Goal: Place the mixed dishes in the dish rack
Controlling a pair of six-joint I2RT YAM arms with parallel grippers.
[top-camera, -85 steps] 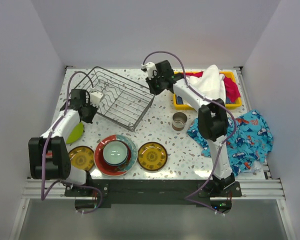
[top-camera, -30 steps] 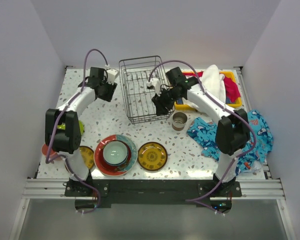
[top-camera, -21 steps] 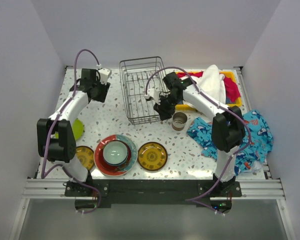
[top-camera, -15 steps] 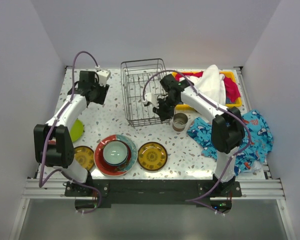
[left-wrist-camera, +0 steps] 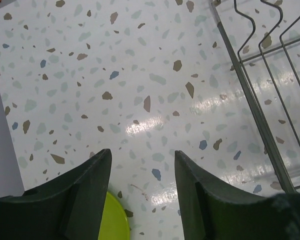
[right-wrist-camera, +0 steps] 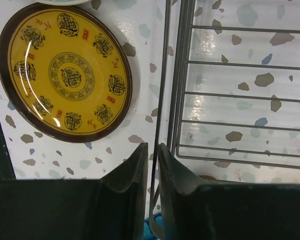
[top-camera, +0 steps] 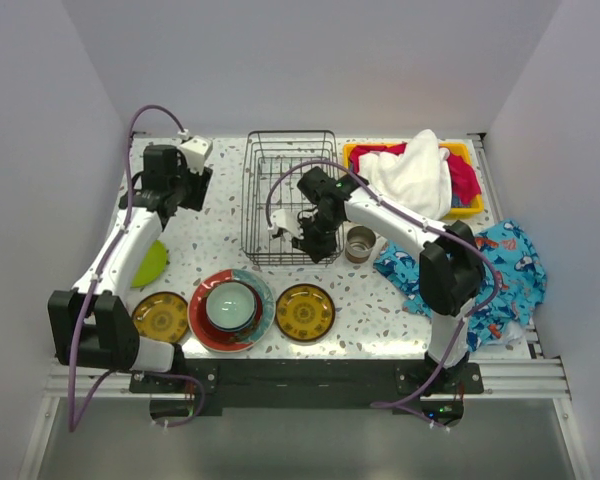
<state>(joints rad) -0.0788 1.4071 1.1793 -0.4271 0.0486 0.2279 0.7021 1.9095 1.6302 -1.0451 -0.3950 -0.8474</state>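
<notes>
The dish rack [top-camera: 288, 196], a dark wire basket, stands at the back middle of the table. My right gripper [top-camera: 316, 238] is shut on the thin rim wire at its near right corner; in the right wrist view the gripper [right-wrist-camera: 153, 150] pinches that wire of the rack [right-wrist-camera: 230, 90]. To the left of the rack, my left gripper [top-camera: 176, 186] hangs open and holds nothing [left-wrist-camera: 142, 165]. Along the front lie a lime-green plate [top-camera: 151, 263], an amber plate [top-camera: 163, 315], a red teal-rimmed plate [top-camera: 204, 318] carrying a pale green bowl [top-camera: 230, 303], and a second amber plate [top-camera: 305, 311]. A metallic cup [top-camera: 359, 242] stands right of the rack.
A yellow bin [top-camera: 352, 153] heaped with white and red cloth sits at the back right. A blue fish-print cloth [top-camera: 485, 272] lies crumpled at the right. The lime-green plate's edge [left-wrist-camera: 115, 220] shows under my left fingers.
The right jaws have shut on the rack's rim wire, and the rack has shifted right and squared up. My left gripper has risen and opened about halfway.
</notes>
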